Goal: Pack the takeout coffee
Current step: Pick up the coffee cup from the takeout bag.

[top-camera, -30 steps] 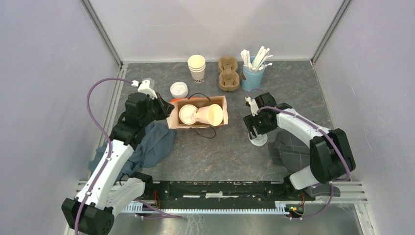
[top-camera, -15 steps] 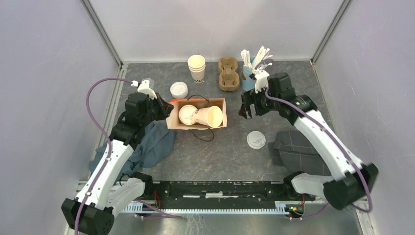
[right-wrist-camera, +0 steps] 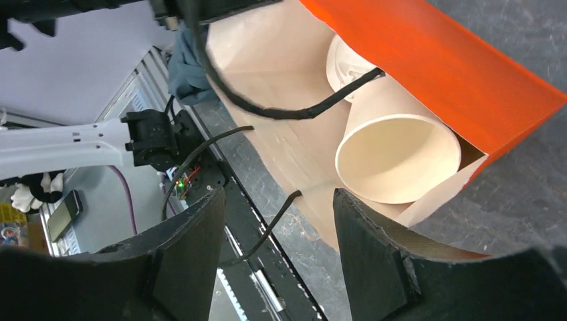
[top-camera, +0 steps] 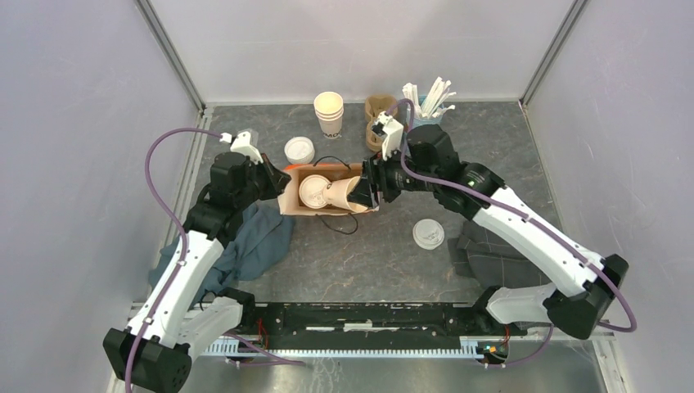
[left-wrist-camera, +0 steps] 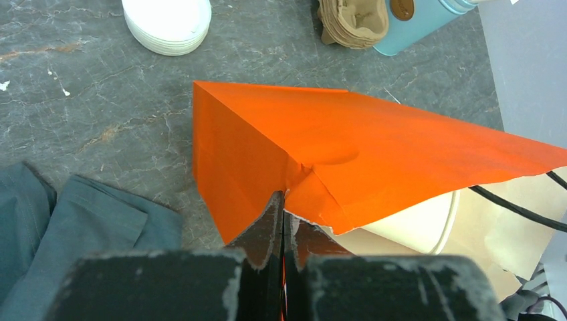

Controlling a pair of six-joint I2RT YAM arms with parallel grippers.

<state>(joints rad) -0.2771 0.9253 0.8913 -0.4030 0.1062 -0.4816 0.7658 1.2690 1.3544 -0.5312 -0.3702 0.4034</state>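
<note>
**Bag pinned by L, R open at its mouth**

Your L end effector [left-wrist-camera: 282, 221] is clamped tight on the edge of the orange paper bag [left-wrist-camera: 374, 147]. Your R end effector [right-wrist-camera: 277, 200] is spread wide at the bag mouth w/ nothing gripped.

In the bag, a lidded cup [top-camera: 314, 191] sits next to a cream cup on its side [right-wrist-camera: 398, 157], wide end toward your R fingers. A loose lid lies on the counter [top-camera: 368, 262], apart from the bag.

The table [top-camera: 368, 254] bears an orange bag [left-wrist-camera: 374, 154], lid stack [top-camera: 299, 150], cup stack [top-camera: 329, 113], seemingly a blue cloth [top-camera: 262, 237].
</note>
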